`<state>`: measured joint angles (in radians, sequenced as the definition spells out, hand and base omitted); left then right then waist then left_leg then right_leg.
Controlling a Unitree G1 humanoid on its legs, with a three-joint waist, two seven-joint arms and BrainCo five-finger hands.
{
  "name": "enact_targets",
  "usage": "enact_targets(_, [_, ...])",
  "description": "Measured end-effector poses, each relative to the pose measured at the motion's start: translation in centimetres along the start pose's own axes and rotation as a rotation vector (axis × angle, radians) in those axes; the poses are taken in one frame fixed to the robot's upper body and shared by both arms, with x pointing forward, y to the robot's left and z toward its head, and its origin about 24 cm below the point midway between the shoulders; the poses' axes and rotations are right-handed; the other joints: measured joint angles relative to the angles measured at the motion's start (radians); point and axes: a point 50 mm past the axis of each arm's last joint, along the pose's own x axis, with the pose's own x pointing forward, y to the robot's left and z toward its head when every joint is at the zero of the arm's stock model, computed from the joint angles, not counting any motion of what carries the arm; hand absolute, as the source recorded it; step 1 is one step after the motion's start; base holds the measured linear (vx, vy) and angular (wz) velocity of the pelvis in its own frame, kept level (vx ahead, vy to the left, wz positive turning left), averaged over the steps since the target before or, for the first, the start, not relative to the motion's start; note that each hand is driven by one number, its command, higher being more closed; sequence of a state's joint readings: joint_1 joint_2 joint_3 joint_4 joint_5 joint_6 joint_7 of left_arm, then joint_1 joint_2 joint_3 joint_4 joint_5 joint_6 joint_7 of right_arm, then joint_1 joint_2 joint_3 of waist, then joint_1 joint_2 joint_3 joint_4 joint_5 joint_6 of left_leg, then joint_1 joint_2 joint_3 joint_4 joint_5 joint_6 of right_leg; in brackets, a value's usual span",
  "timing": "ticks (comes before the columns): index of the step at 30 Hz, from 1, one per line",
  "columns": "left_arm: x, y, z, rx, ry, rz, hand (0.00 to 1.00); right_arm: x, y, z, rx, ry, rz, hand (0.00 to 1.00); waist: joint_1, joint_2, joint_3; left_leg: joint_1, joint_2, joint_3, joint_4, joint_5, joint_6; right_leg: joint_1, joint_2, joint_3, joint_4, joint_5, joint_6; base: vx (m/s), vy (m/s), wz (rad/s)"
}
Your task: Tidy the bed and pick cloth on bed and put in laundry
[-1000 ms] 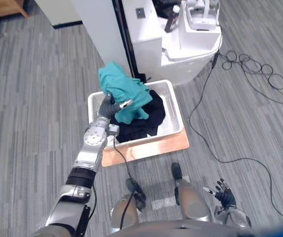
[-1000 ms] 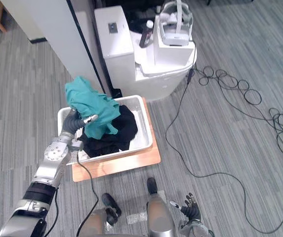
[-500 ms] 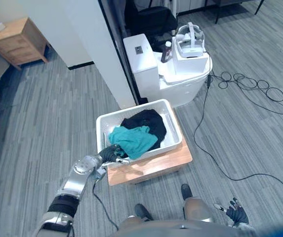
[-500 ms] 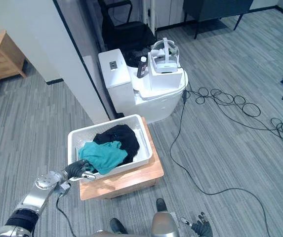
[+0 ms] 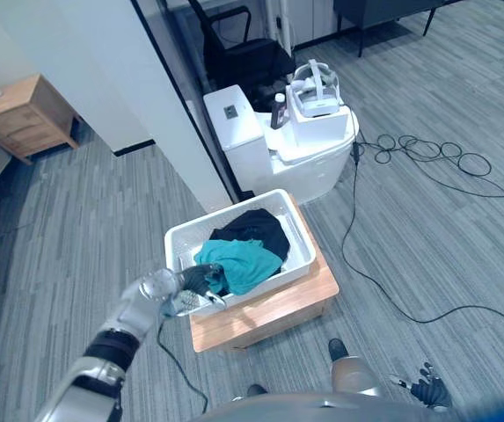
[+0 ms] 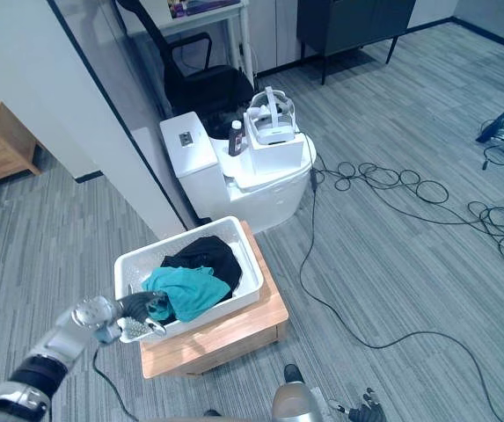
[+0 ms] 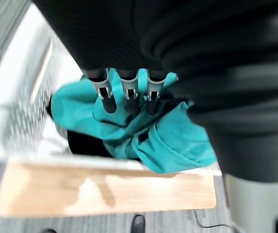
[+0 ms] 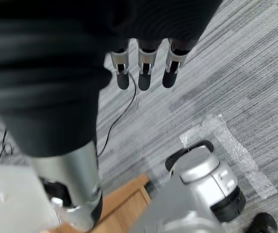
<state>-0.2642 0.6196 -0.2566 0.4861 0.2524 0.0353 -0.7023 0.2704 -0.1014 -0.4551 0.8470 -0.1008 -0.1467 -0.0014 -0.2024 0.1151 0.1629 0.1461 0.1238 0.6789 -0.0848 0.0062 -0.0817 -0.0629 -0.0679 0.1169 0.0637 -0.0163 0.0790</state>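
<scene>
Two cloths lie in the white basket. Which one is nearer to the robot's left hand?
The teal cloth, at the near side of the basket, right beside the left hand. The black cloth lies behind it, farther away.

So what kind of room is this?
Probably an office or lab, not a real bedroom: there's a black office chair, cables looping over grey carpet, and a VR headset on a white toilet.
</scene>
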Motion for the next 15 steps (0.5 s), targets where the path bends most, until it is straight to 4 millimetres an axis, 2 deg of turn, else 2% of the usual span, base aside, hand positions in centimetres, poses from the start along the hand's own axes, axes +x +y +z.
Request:
enact_targets(4, [-1.6,1.8,1.2,0.084,-0.041,-0.008,0.00,-0.1,-0.9,-0.3,0.033,0.010,-0.032,0.00,-0.001,-0.003,-0.001,0.001,-0.001,-0.006,-0.002,0.004,0.006,0.014,-0.001,0.000,-0.015,0.007,0.004,0.01,-0.002,0.03])
enact_targets(8, [-2.6,1.4,2.2,0.137,-0.122,-0.131,0.00,-0.1,-1.1,-0.5,0.049,0.018,-0.033,0.00,0.002,-0.007,-0.001,0.044,-0.001,-0.014,-0.012,0.001,0.003,0.072,-0.002,-0.009,-0.036,0.007,0.004,0.04,0.002,0.10])
enact_targets(11, [-3.2,-0.8,2.0,0.177,-0.160,-0.228,0.00,-0.2,-1.0,-0.9,0.063,0.032,-0.032,0.00,0.003,-0.009,-0.007,0.062,-0.001,-0.030,-0.017,-0.006,0.000,0.104,-0.005,-0.022,-0.051,0.002,0.003,0.01,-0.009,0.12])
enact_targets(13, [-3.3,-3.1,0.9,0.155,-0.155,-0.298,0.00,-0.4,-0.8,-1.2,0.066,0.047,-0.030,0.00,0.010,-0.006,-0.013,0.081,-0.001,-0.032,-0.016,-0.008,-0.002,0.119,-0.005,-0.033,-0.049,-0.005,0.002,0.01,-0.023,0.04])
enact_targets(15, [-3.5,-4.5,0.5,0.098,-0.188,-0.320,0.00,-0.6,-0.8,-1.7,0.066,0.064,-0.033,0.00,0.018,-0.006,-0.028,0.082,0.000,-0.040,-0.017,-0.009,-0.003,0.125,-0.006,-0.046,-0.048,-0.013,0.001,-0.01,-0.033,0.14])
